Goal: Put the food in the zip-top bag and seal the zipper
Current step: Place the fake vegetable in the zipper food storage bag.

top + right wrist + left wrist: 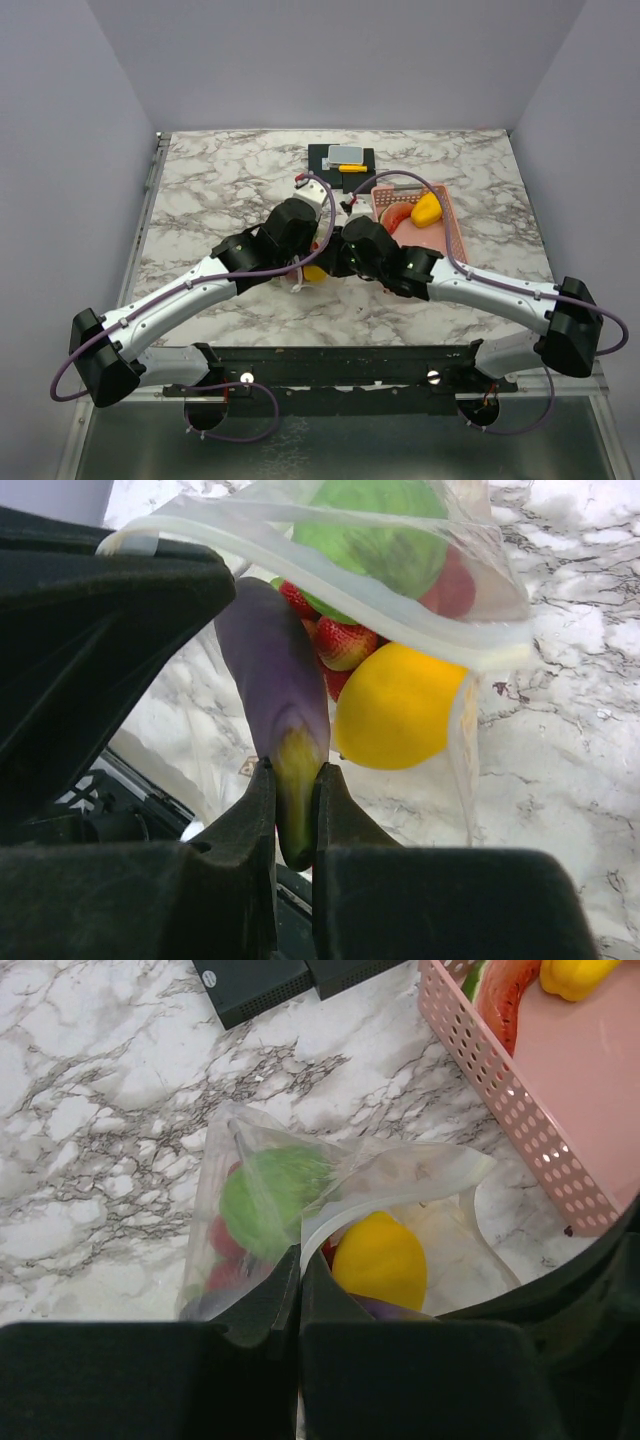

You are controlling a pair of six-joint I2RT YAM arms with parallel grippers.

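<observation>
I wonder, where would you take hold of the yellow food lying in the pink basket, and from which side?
From straight above, I would say: the perforated walls of the pink basket stand round it and bar a sideways approach. Close the jaws across the rounded middle of the yellow food, keeping clear of the watermelon slice lying beside it.

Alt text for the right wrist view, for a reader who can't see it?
The right end effector holds a purple eggplant by its stem end, its tip in the open mouth of a clear bag that holds a lemon, strawberries and a green vegetable.
</observation>
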